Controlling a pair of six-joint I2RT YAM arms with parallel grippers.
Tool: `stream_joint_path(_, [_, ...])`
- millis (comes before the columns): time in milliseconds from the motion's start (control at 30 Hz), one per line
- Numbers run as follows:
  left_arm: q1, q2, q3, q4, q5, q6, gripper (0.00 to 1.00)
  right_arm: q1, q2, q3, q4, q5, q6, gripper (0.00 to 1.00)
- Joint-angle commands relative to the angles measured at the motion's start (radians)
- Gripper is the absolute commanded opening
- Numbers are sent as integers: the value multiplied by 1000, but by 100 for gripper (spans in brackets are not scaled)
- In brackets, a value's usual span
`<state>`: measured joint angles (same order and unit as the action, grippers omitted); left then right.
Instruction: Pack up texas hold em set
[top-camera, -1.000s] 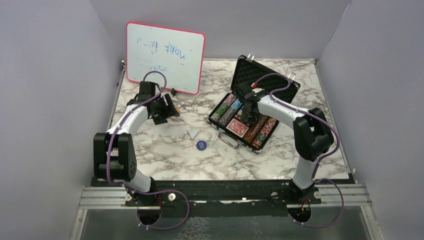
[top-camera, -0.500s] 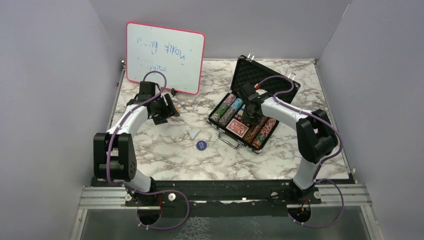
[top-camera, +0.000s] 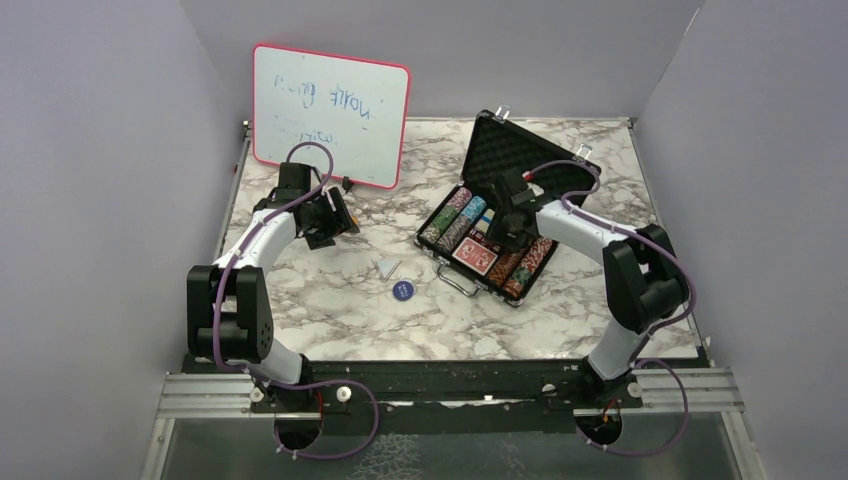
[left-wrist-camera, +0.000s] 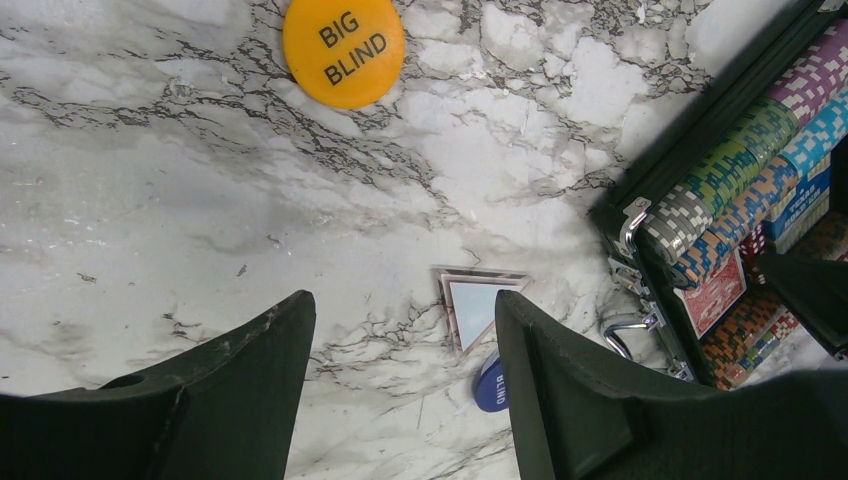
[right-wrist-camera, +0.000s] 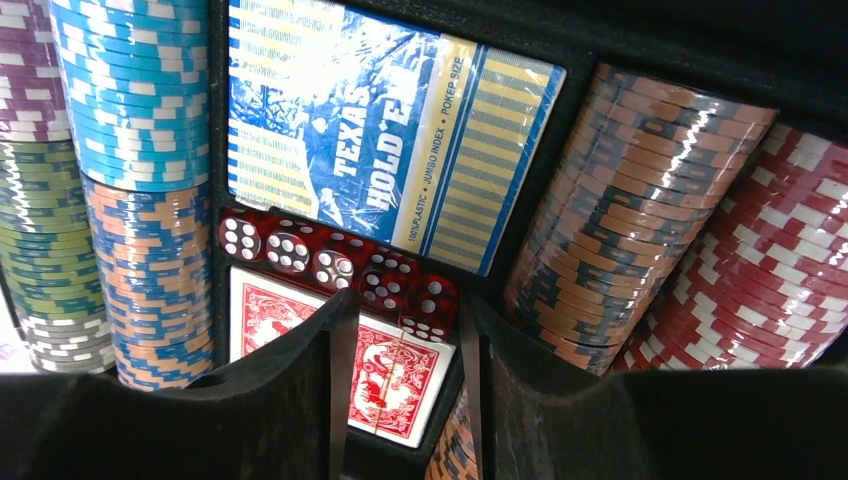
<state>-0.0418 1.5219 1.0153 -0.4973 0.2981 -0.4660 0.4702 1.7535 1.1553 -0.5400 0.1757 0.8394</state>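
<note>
- Right end effector (right-wrist-camera: 405, 305): released. Its jaws stand a narrow gap apart with nothing between them. We see it low over the middle compartment of the case (top-camera: 520, 150).
- Dice (right-wrist-camera: 335, 265): five red ones in a row, directly ahead of the right fingertips. They lie between the blue deck (right-wrist-camera: 380, 140) and the red cards (right-wrist-camera: 385, 375).
- Chips (right-wrist-camera: 130, 90): striped stacks lying on their sides in the compartments left and right of the cards.
- Case: open on the right half of the bench (top-camera: 330, 320), with its foam-lined lid tilted up on the far side. The handle (top-camera: 455, 280) faces the near edge.
- Left end effector (left-wrist-camera: 400, 300): released, jaws wide and empty. It hangs above bare bench, well to the left of the case.
- Orange button (left-wrist-camera: 343, 50): marked "BIG BLIND". It lies flat on the bench, outside the case.
- Blue button (top-camera: 402, 290) and a pale triangle (top-camera: 386, 267): near each other on the bench, between the left end effector and the case.
- Whiteboard (top-camera: 330, 115): upright at the far left, behind the left arm.
</note>
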Motion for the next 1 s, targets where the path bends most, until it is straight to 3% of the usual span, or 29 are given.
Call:
stream_joint_path(0, [-4, -22, -1, 1, -18, 13, 69, -24, -45, -44, 67, -45, 25, 47])
stream_joint_path(267, [-4, -18, 1, 0, -16, 12, 69, -24, -101, 12, -58, 78, -16, 54])
stream_joint_path(600, [-4, -12, 6, 2, -13, 10, 69, -24, -63, 18, 36, -89, -97, 50])
stream_joint_path(967, [-4, -5, 14, 1, -11, 9, 69, -24, 7, 12, 67, -123, -111, 50])
